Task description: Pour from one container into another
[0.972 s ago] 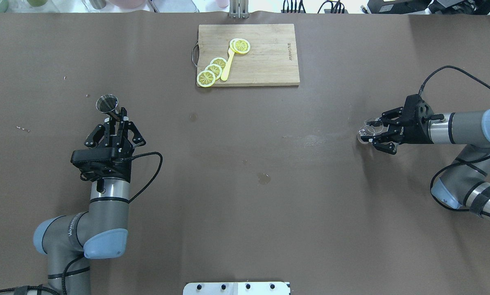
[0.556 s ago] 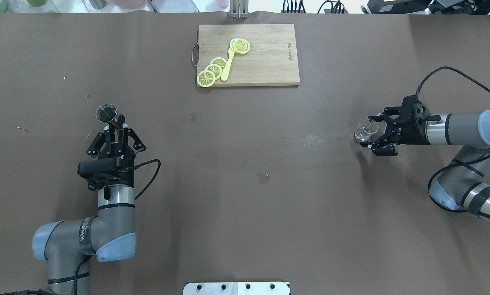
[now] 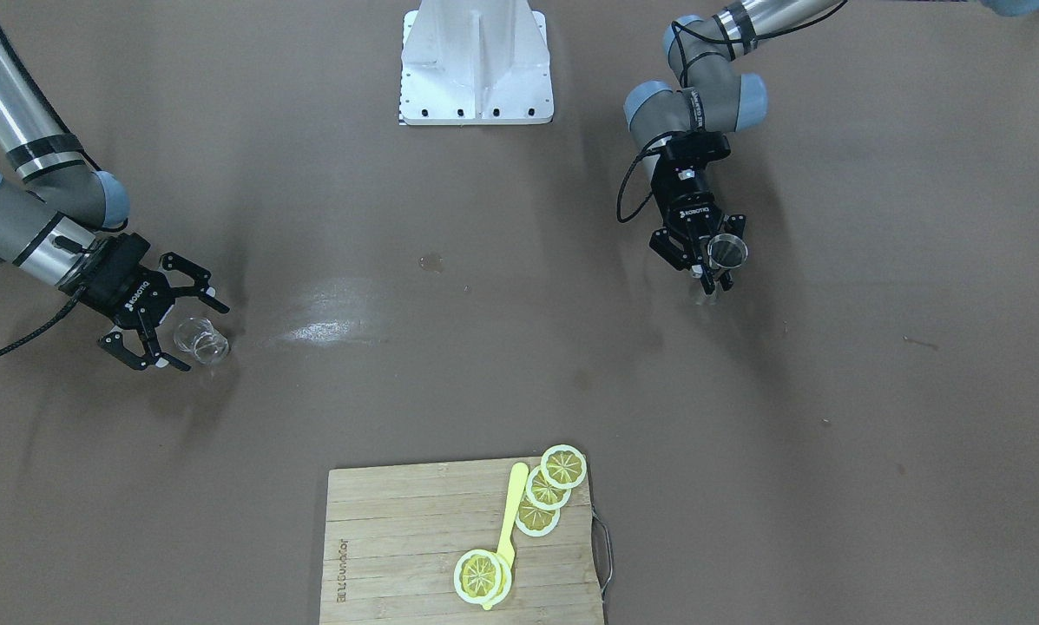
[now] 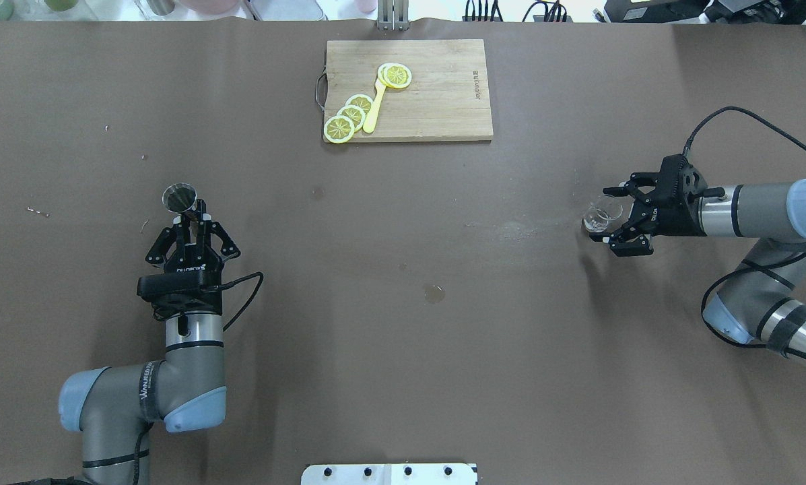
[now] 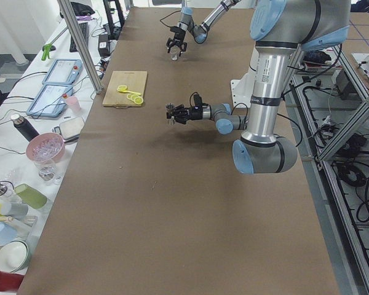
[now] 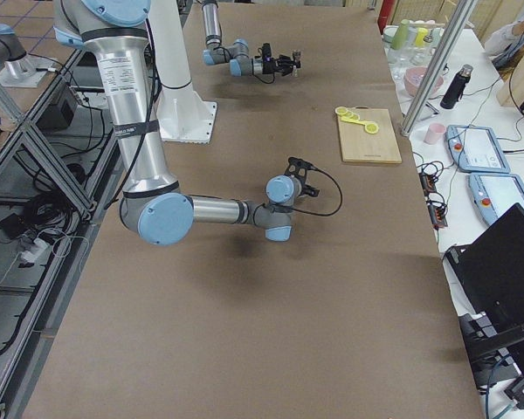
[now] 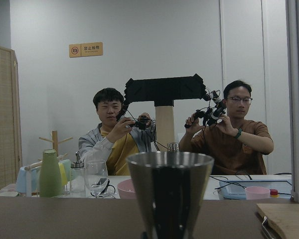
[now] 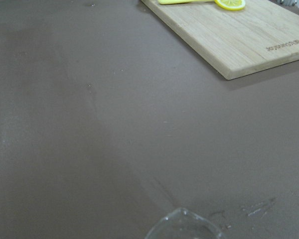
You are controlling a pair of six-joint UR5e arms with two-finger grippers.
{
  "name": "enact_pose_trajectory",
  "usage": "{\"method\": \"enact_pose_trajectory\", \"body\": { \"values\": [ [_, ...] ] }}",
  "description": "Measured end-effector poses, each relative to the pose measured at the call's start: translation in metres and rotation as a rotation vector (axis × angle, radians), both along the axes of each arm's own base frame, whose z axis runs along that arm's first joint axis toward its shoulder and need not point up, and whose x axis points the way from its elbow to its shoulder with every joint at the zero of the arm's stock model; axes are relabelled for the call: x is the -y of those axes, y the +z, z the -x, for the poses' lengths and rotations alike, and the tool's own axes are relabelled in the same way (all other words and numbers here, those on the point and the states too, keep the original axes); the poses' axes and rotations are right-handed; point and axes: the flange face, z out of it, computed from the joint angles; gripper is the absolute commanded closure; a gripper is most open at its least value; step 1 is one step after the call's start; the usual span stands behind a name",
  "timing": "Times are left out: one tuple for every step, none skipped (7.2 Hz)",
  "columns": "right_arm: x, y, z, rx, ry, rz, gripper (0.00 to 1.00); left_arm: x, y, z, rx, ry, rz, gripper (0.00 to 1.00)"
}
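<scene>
The grey steel jigger (image 4: 179, 198) stands upright with its wide mouth up, held at its narrow waist by my left gripper (image 4: 192, 214), which is shut on it. From across the table the jigger (image 3: 727, 252) shows in front of that gripper (image 3: 712, 267). It fills the lower middle of the left wrist view (image 7: 169, 191). At the far right, my right gripper (image 4: 611, 217) is wide open around the clear glass cup (image 4: 598, 217), which is tipped on its side, mouth away from the wrist. Only the cup's rim (image 8: 182, 224) shows in the right wrist view.
A wooden cutting board (image 4: 436, 101) with lemon slices (image 4: 349, 114) and a yellow utensil (image 4: 374, 108) lies at the far middle. A wet spot (image 4: 433, 293) marks the brown table. The white base plate (image 4: 389, 473) sits at the near edge. Two operators (image 7: 229, 134) sit beyond the table.
My left arm has drawn the jigger back toward the robot. My right gripper has opened wide around the glass cup.
</scene>
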Motion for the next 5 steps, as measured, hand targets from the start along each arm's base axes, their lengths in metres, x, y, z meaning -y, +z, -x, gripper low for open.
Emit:
{"method": "enact_pose_trajectory", "body": {
  "values": [
    [-0.001,-0.008,-0.002,0.014,0.0,-0.003,0.0,-0.004,0.006,-0.005,-0.004,0.003,-0.006,1.0],
    [-0.001,-0.016,-0.006,0.024,0.003,-0.005,0.0,-0.007,0.012,-0.01,-0.006,0.003,-0.012,1.0],
    [0.003,-0.024,-0.015,0.031,0.009,-0.006,0.0,-0.009,0.015,-0.012,-0.008,0.001,-0.02,1.0],
    [0.01,-0.035,-0.029,0.03,0.012,0.002,0.0,-0.011,0.016,-0.015,-0.009,0.002,-0.025,1.0],
    [0.021,-0.048,-0.048,0.018,0.015,0.019,0.0,-0.016,0.017,-0.019,-0.006,0.008,-0.029,1.0]
  ]
}}
